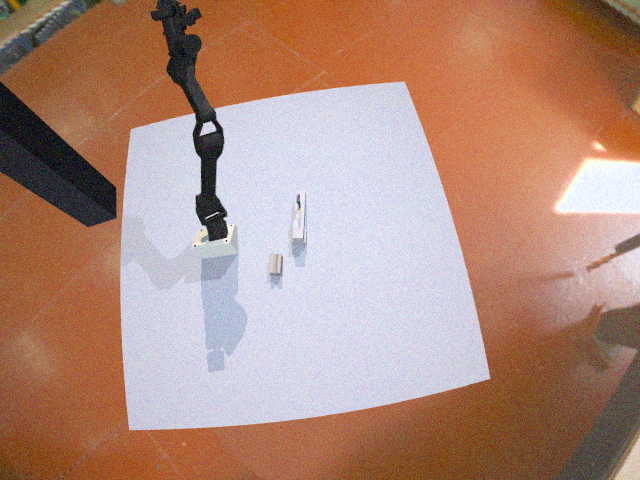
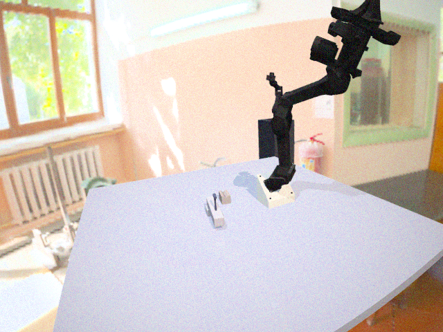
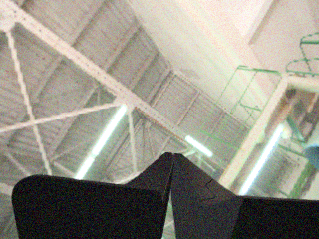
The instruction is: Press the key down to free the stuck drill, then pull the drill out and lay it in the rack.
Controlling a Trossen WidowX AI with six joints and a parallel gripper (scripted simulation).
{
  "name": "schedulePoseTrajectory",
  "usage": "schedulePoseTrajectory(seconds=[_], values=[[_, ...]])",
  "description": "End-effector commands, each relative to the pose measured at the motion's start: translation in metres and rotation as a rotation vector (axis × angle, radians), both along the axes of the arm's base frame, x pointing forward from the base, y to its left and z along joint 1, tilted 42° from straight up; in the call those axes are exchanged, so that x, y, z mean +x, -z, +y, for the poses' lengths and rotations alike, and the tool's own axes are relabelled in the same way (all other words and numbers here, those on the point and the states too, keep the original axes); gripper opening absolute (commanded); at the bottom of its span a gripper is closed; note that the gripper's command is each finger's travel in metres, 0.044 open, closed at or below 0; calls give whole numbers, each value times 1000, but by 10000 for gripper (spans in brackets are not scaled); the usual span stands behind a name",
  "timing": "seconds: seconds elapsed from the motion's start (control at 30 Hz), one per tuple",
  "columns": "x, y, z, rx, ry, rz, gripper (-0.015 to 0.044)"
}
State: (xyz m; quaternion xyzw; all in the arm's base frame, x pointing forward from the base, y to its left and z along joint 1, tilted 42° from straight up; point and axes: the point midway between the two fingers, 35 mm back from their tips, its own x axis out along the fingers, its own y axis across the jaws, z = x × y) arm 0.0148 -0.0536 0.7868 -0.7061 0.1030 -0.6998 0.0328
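A long pale block (image 1: 298,233) (image 2: 219,221) stands on the white table. The dark, thin drill (image 1: 298,199) (image 2: 215,202) stands upright in it, toward one end in the top view. A small beige block (image 1: 275,264) (image 2: 225,197), which looks like the rack, stands close by. The key is too small to tell apart from the long block. My gripper (image 3: 171,160) is shut, with its fingertips together and nothing between them. It is raised high, away from the blocks, pointing up toward the ceiling; its tips are cut off or unclear in the top and exterior views.
The arm's cream base (image 1: 219,250) (image 2: 280,200) stands on the table (image 1: 361,310) (image 2: 178,271), to one side of the two blocks. A large dark pillar (image 1: 56,165) (image 2: 265,139) stands behind the base, beyond the table edge.
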Motion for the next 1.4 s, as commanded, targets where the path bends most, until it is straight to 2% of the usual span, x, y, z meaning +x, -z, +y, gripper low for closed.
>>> schedulePoseTrajectory(seconds=[0.0, 0.27, 0.6, 0.8, 1.03, 1.23, 1.37], values=[[-35, 1, 54, -144, 196, -95, 0], [-57, 21, 162, -413, 537, -238, 0], [-20, 76, 275, -767, 847, -373, 0], [36, 124, 332, -1015, 1027, -412, 0], [118, 193, 372, -1330, 1180, -447, 0], [193, 261, 379, -1616, 1245, -460, 0], [235, 293, 363, -1743, 1237, -395, 0]])
